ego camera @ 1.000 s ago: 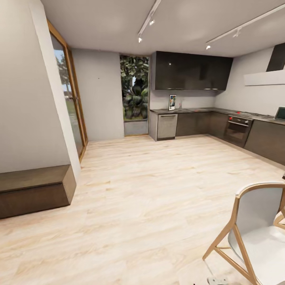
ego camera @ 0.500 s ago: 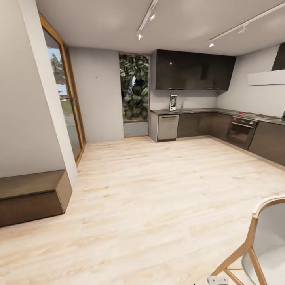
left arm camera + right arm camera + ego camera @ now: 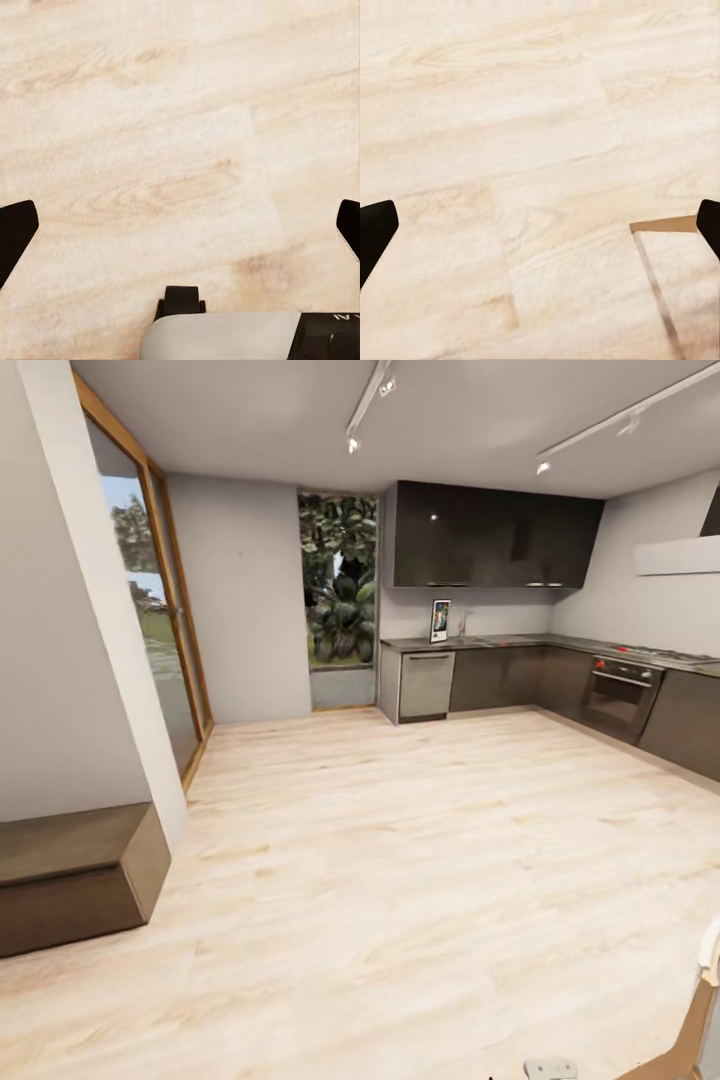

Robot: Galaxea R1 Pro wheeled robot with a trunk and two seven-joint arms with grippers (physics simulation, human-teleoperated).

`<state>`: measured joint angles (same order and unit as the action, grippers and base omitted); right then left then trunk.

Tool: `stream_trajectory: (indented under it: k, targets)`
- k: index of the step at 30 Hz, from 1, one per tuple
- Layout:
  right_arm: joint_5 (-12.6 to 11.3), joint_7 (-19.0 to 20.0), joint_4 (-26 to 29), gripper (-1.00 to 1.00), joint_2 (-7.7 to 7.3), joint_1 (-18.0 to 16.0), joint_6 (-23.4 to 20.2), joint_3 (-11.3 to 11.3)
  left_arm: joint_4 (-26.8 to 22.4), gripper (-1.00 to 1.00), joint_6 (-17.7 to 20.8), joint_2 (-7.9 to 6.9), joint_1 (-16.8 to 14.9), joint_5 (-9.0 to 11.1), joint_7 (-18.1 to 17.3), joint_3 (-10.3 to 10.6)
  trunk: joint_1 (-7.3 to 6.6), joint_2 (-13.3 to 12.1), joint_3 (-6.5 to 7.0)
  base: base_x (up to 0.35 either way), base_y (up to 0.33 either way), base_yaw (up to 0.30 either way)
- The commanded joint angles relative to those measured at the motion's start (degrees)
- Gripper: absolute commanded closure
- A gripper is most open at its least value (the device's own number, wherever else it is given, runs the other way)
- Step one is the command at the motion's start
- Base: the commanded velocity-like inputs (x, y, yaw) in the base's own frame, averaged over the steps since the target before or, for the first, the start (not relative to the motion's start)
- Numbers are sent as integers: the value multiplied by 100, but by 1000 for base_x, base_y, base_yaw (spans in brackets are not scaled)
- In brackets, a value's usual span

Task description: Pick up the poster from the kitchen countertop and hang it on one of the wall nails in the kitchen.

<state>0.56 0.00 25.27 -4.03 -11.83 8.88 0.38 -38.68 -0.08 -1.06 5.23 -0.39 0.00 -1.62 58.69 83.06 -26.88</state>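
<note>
Far across the room the poster [image 3: 439, 621] stands upright on the grey kitchen countertop [image 3: 520, 643], near that worktop's left end and against the wall. It is small at this distance; I make out a dark frame and blue art. In the left wrist view my left gripper [image 3: 180, 225] is open above bare wooden floor, its black fingertips [image 3: 15, 232] far apart. In the right wrist view my right gripper [image 3: 540, 225] is open too, over the floor, with a wooden chair leg [image 3: 664, 223] by one fingertip. A wall nail can just be made out.
Light wood floor [image 3: 400, 840] stretches from me to the kitchen. A low brown bench [image 3: 70, 875] sits at the left by a white wall. A wooden chair's edge [image 3: 705, 1000] shows at the lower right. Dark cabinets, an oven [image 3: 618, 695] and a dishwasher [image 3: 426, 684] line the far side.
The whole head view has shifted as the robot moves forward: the chair at the lower right has slid almost out of the picture and the bench has slid further left.
</note>
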Motion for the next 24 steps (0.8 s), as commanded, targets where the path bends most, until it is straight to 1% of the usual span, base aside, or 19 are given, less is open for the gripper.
stream_trajectory:
  k: [1,15,19,24]
  targets:
    - [6,0,-4,-100,-1,-3,18,2,-6,-100,-1,1,1,-4,0,-5,4,2,-5,336,0,0]
    - [6,0,-4,-100,-1,-3,18,3,112,-100,-3,1,0,3,0,3,4,2,-5,336,0,-9]
    - [6,0,-4,-100,-1,-3,18,1,114,-100,-7,1,0,4,0,4,4,2,-5,337,0,-127]
    - [6,0,-4,-100,-1,-3,18,1,115,-100,-9,1,-1,4,0,4,4,2,-5,336,0,-212]
